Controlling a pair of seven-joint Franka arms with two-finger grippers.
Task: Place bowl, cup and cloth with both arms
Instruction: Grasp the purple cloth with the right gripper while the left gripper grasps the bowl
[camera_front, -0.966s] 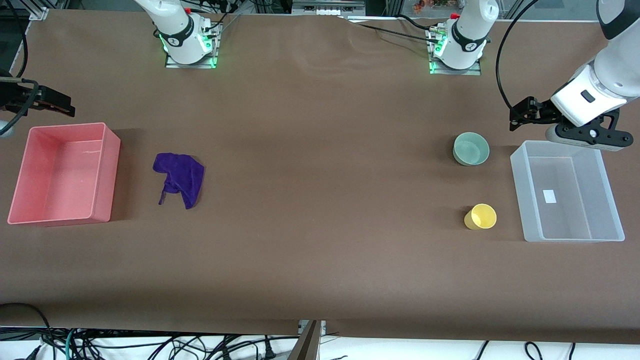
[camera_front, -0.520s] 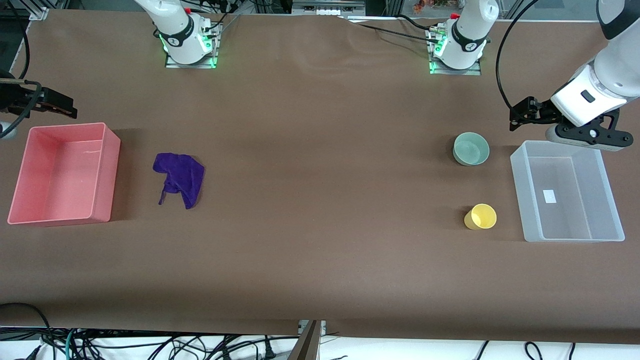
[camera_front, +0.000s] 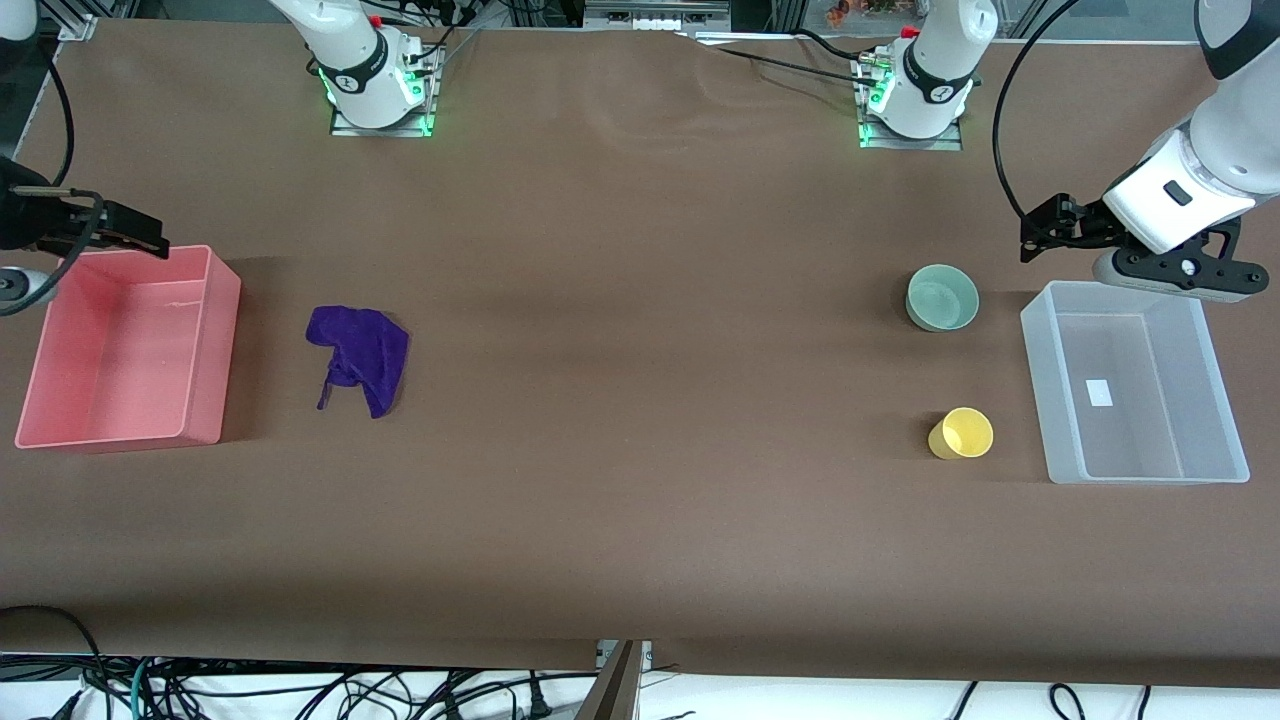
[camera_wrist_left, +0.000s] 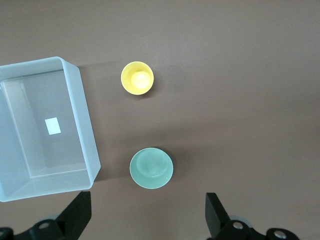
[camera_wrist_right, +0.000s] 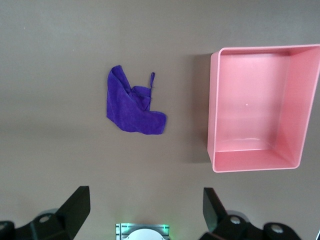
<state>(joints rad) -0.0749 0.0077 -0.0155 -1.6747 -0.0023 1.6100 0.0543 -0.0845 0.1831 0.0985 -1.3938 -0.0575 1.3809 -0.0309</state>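
On the brown desk (camera_front: 640, 480): bowl (camera_front: 942, 297) and cup (camera_front: 962, 434) beside clear bin (camera_front: 1040, 390), cup nearer the front camera | cloth (camera_front: 358, 357) beside pink bin (camera_front: 225, 330) | left claw (camera_front: 1040, 228) over the desk by the clear bin, spread wide, empty | right claw (camera_front: 130, 228) over pink bin's edge, spread wide, empty

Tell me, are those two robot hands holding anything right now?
No. Both jaws stand open and empty; the bowl, cup and cloth all lie untouched on the table.

A brown covering (camera_front: 640, 400) spans the whole table, slightly rippled near the edge farthest from the front camera. Below the nearest edge, tangled cables (camera_front: 300, 690) lie on a white floor.
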